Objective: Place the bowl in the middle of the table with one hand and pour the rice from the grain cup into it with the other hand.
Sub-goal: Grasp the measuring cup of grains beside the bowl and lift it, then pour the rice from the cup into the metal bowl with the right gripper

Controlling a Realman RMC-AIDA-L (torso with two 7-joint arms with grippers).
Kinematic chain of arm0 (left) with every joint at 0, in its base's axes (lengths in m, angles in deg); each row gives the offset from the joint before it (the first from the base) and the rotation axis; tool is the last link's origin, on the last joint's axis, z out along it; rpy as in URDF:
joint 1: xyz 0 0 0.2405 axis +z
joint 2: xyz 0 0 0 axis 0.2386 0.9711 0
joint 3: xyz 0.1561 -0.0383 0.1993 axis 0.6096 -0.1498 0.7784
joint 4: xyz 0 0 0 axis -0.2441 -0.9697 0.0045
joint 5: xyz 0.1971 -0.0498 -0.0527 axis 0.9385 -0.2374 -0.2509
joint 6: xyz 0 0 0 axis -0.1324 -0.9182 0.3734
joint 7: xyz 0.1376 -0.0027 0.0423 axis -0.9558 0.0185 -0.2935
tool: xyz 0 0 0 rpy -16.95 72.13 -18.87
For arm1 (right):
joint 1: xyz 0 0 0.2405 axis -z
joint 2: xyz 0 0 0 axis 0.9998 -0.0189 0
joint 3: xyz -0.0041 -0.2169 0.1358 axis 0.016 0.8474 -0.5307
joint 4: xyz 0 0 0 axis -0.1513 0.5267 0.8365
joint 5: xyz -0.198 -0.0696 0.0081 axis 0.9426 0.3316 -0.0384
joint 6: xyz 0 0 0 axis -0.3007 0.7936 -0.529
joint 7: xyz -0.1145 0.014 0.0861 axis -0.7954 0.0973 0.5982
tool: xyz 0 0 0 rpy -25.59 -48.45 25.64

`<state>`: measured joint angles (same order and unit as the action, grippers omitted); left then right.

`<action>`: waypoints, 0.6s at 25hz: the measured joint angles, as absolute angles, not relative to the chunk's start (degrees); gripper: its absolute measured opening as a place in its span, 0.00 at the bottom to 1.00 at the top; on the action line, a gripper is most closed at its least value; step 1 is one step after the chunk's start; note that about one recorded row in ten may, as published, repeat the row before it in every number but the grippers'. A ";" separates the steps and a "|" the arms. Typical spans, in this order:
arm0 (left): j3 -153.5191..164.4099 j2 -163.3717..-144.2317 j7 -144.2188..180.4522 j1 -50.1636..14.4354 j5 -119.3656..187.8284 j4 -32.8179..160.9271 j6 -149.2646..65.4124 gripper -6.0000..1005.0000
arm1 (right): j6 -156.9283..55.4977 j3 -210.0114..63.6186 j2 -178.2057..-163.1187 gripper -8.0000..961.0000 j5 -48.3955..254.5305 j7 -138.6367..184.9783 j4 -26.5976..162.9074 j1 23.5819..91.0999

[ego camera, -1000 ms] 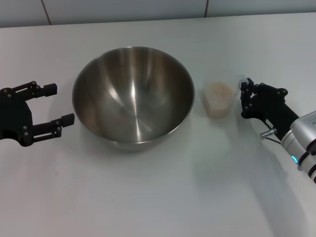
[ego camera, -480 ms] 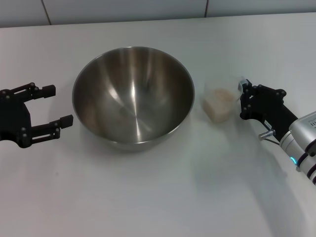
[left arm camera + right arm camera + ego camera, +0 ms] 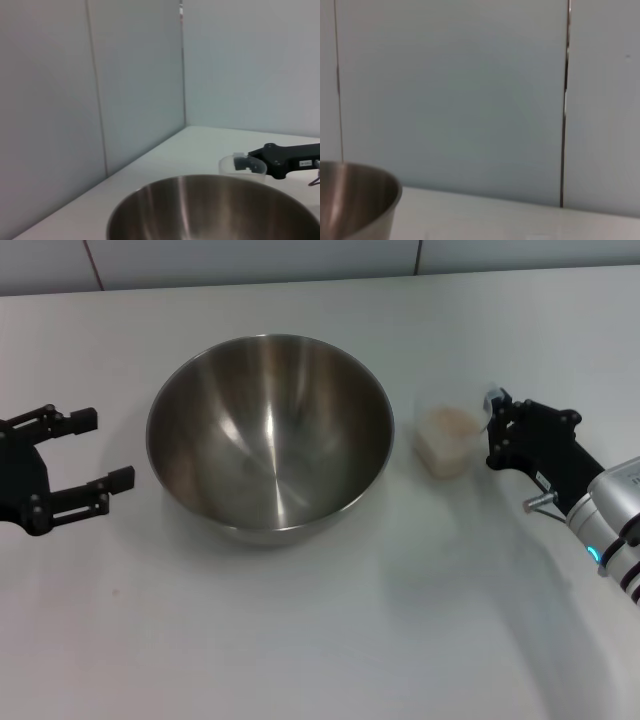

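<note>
Left gripper (image 3: 85,455) backed away from bowl (image 3: 270,435), fingers wide; right gripper (image 3: 492,430) pinching grain cup (image 3: 447,440); white table (image 3: 320,640).

Even, soft light; mild glare inside the bowl (image 3: 270,430).

Backdrop behind the work

A pale grey panelled wall (image 3: 470,100) rises behind, divided by thin vertical seams (image 3: 565,100) and meeting at a corner (image 3: 183,65).

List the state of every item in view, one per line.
bowl: upright, empty, mid-table.
grain cup: upright, holding rice, gripped at its handle.
left gripper: open, clear of the bowl.
right gripper: shut on the cup's handle.
</note>
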<state>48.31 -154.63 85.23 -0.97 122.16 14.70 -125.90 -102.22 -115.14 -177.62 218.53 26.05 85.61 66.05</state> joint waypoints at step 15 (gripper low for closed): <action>43.11 -155.17 84.63 0.14 121.57 15.64 -126.61 0.78 | -112.70 -116.76 -177.15 0.02 218.76 10.96 82.94 61.62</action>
<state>43.11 -155.17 84.63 0.14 121.57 15.64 -126.61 -112.70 -116.76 -177.15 218.76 10.96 82.94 61.62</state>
